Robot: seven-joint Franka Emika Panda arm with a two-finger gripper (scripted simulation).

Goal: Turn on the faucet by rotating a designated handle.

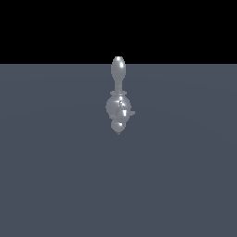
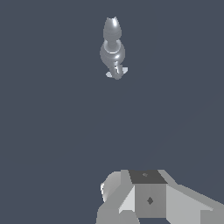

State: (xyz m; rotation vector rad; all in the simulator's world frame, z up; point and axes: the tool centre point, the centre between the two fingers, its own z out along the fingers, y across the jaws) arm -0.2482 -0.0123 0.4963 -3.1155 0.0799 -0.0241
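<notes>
You can see the small shiny chrome faucet (image 1: 118, 99) standing up on the flat grey floor (image 1: 55, 185), in the middle of the exterior view. It has a round fat body, a tall rounded top and a short stub poking to the exterior view's right. In the wrist view the faucet (image 2: 113, 50) sits well apart from your big white and grey gripper (image 2: 144, 199). You cannot tell how far its jaws are open; it holds nothing.

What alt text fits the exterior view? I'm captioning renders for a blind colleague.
A small shiny chrome faucet stands alone on a flat grey-blue surface under a black background, with a short stub pointing to the exterior view's right. No robot arm appears.
</notes>
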